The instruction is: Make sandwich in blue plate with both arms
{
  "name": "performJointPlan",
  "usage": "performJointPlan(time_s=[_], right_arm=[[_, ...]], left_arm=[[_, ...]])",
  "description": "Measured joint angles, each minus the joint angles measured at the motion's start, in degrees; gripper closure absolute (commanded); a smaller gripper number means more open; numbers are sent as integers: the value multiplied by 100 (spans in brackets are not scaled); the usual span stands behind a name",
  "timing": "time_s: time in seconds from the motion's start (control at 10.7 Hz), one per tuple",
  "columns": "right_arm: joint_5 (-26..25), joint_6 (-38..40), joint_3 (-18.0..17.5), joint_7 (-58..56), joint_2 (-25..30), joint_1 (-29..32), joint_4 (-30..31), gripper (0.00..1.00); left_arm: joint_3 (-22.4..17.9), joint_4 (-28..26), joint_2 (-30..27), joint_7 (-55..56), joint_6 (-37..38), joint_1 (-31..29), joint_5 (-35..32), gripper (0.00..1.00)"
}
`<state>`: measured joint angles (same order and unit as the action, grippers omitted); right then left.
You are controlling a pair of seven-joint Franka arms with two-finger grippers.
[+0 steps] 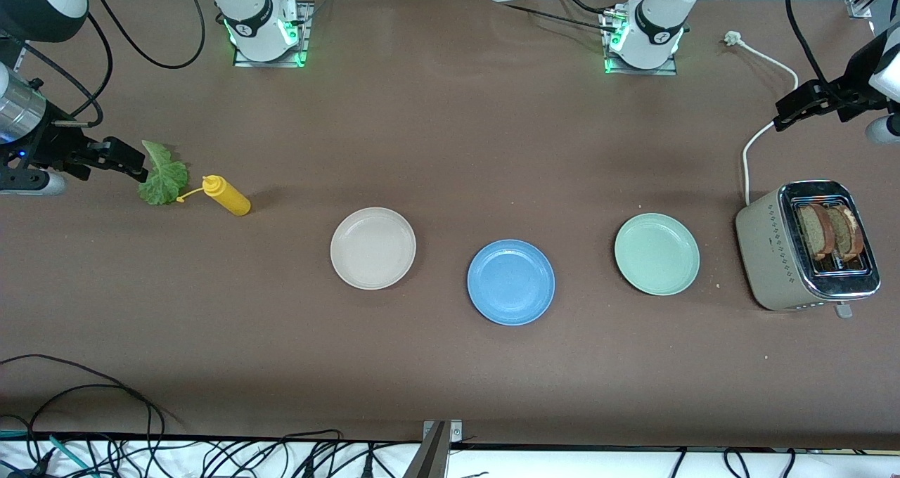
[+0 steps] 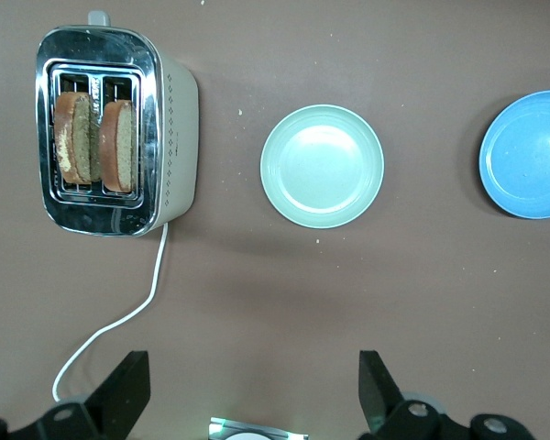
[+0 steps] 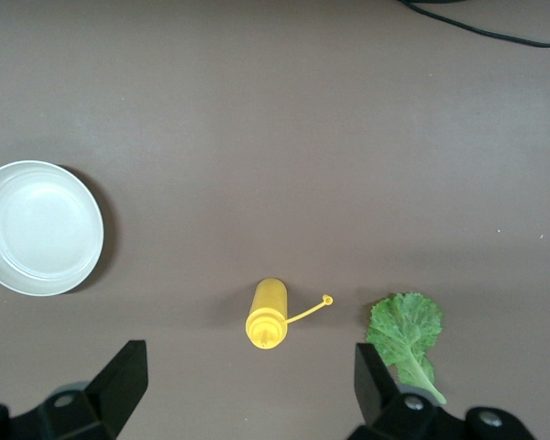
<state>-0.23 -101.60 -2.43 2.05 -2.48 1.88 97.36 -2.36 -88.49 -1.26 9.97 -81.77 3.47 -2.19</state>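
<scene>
Standing empty mid-bench, the blue plate (image 1: 511, 282) is flanked by two others. Both end effectors, left (image 2: 247, 390) above the toaster (image 1: 808, 247) end, right (image 3: 243, 390) above the lettuce (image 1: 163, 176), are spread open; bread (image 1: 833, 230) could be snagged in the slots.

Brown bench (image 1: 450, 147) holds three plates in a row: cream plate (image 1: 373, 248), blue plate (image 1: 511, 282), mint plate (image 1: 657, 254) (all bare), plus a toaster (image 1: 773, 246), mustard bottle (image 1: 226, 195) and lettuce leaf (image 1: 163, 176).
</scene>
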Motion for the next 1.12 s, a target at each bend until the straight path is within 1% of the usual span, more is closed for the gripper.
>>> performJointPlan(time_s=[0.37,0.66,1.12], right_arm=[[0,-3,-1,-7,2,-1,-4,0],[1,-24,-5,-6,0,-11,-159,0],[0,-18,0,-4,-101,-1,-164,0]], left_arm=[[5,0,10,0,0,7,0,0],[7,0,11,0,0,14,0,0],[6,0,12,0,0,14,0,0]])
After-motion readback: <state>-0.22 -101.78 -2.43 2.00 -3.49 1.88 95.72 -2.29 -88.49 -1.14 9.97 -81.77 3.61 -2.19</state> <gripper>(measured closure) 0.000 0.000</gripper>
